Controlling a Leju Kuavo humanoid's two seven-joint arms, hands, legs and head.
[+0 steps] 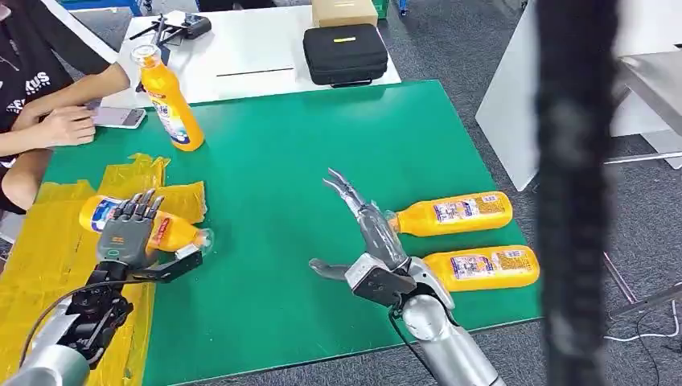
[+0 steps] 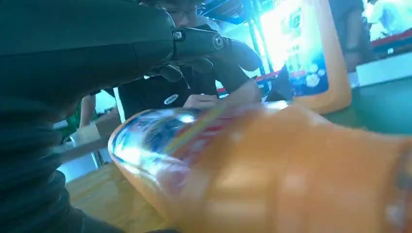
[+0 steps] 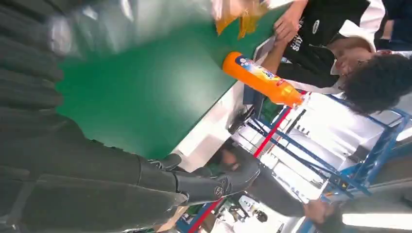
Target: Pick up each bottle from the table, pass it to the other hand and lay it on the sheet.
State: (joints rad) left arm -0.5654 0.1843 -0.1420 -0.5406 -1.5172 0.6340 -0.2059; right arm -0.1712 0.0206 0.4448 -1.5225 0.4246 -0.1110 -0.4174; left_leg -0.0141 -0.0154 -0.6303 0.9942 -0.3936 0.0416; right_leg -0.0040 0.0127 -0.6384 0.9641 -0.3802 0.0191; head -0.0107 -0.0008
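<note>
At lower left of the head view, the left hand is open above a lying bottle over the yellow sheet. The right hand, lower centre, is empty, fingers spread. Two bottles lie to its right on the green table; another stands upper left.
</note>
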